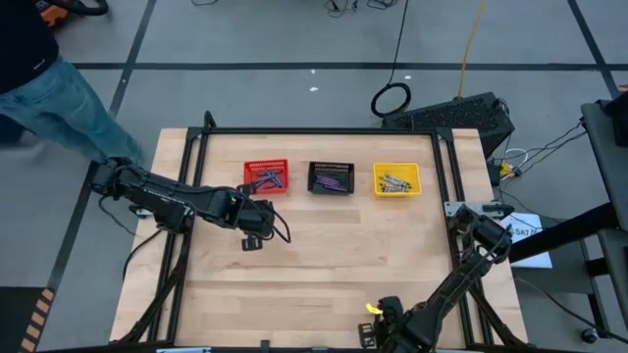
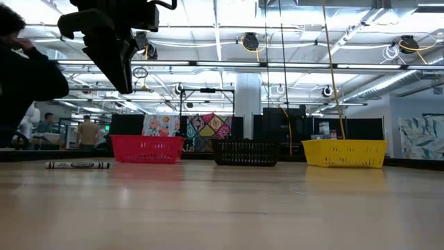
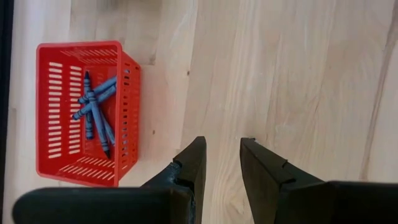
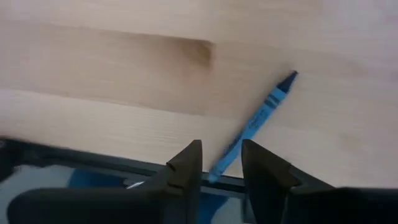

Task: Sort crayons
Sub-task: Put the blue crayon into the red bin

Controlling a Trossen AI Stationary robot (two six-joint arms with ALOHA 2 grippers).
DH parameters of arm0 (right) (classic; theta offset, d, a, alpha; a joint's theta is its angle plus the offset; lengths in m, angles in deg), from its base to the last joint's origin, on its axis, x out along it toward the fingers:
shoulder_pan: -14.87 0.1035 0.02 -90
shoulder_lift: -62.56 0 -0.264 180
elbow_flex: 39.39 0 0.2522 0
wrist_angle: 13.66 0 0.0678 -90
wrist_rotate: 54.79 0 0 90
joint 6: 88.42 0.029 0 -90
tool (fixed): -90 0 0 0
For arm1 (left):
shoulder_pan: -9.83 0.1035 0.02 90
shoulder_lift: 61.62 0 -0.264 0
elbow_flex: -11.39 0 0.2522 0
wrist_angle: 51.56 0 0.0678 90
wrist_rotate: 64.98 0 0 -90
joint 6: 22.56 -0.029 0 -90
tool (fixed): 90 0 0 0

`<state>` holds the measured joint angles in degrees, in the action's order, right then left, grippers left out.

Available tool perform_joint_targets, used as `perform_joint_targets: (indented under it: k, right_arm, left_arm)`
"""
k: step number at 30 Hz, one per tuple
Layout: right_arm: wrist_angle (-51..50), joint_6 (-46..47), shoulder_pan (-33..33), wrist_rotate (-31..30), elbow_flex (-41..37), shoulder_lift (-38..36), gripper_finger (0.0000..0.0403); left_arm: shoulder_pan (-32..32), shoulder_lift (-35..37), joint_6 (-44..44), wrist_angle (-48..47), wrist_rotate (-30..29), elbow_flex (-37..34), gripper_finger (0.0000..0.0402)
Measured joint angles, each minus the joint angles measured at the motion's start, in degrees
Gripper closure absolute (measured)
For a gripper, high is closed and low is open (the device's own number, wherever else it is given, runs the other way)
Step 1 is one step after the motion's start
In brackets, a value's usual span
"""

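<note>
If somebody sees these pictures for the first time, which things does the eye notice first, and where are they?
First come three small baskets in a row at the table's far side: the red basket holding blue crayons, the black basket in the middle, and the yellow basket. The left gripper hangs open over bare wood just in front of the red one. One blue crayon lies loose by the table's edge, under the right gripper.

Bright overhead ceiling lights, soft shadows; right wrist view blurred.
</note>
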<state>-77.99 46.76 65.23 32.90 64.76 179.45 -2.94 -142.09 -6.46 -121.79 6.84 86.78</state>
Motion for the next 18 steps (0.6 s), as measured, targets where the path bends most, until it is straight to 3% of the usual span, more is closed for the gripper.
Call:
perform_joint_targets:
  k: [4,18]
  right_arm:
    - [-0.3,0.5,0.2,3.9,0.0,2.1,0.0305]
    - [-1.8,0.5,0.6,4.2,0.0,3.8,0.0305]
  left_arm:
    - [0.0,0.0,0.0,0.7,0.0,0.0,0.0309]
    - [0.0,0.0,0.0,0.6,0.1,0.0,0.0309]
